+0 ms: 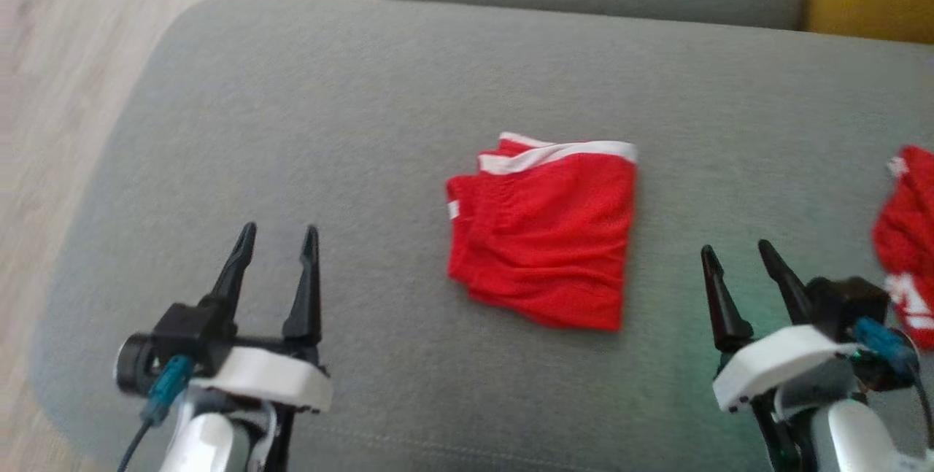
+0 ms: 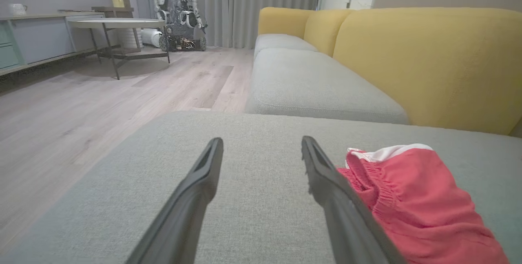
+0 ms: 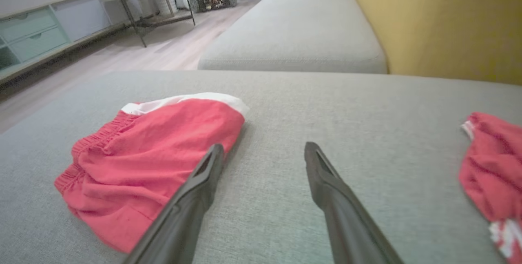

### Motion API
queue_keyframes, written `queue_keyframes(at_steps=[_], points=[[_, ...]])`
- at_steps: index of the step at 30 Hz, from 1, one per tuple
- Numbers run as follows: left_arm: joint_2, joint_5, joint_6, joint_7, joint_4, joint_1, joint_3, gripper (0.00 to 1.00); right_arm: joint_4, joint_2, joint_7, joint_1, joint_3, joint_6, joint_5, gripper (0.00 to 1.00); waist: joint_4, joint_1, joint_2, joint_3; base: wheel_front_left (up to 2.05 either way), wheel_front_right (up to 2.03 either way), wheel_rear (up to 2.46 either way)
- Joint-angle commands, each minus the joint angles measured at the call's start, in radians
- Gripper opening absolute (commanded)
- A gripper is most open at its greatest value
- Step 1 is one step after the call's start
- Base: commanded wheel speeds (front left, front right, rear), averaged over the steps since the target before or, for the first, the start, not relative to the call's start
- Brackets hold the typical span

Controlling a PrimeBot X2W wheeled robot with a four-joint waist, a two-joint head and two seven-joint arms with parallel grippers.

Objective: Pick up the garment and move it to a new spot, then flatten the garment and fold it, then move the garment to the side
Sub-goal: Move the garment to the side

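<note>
The garment (image 1: 543,235) is seen folded; only the sideways move is judged left. Left claw (image 1: 281,228) and right claw (image 1: 734,246) are held apart.

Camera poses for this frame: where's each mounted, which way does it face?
Head: on the head, looking down at the grey cushion and folded red garment; left gripper and right gripper show, both open.
Left wrist: low over the cushion, facing along the sofa, the yellow backrest at right; its own fingers show.
Right wrist: similar heading, folded garment at left, second red garment at right; its own fingers show.
Shared: all three see the folded garment.
</note>
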Motion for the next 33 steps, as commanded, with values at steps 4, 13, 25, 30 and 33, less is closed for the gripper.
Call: queue_keyframes(at_steps=[4,13,25,30,33], points=[[-0.034,-0.002,-0.018,-0.035,0.006,-0.098,0.013,1.00,0.120,-0.009,-0.025,-0.106,0.038,-0.001,0.023,1.00,0.131,0.0000,0.0000,0.073,0.00,0.00,0.00],[-0.072,0.007,-0.035,-0.046,0.030,-0.134,0.020,1.00,0.395,-0.007,-0.014,-0.223,0.075,-0.001,0.020,1.00,0.196,0.0000,0.0000,0.098,0.00,0.00,0.00],[-0.090,0.038,-0.066,-0.047,0.014,-0.128,0.059,1.00,0.518,-0.007,-0.035,-0.310,0.151,-0.001,0.034,0.00,0.117,0.0000,0.0000,0.113,0.00,0.00,0.00],[-0.089,0.050,-0.075,-0.047,0.008,-0.125,0.072,1.00,0.511,-0.043,-0.039,-0.337,0.231,-0.001,0.039,0.00,0.051,0.0000,0.0000,0.120,0.00,0.00,0.00],[-0.088,0.057,-0.081,-0.047,0.003,-0.127,0.082,1.00,0.491,-0.095,-0.033,-0.355,0.298,-0.001,0.057,0.00,-0.009,0.0000,0.0000,0.127,0.00,0.00,0.00]])
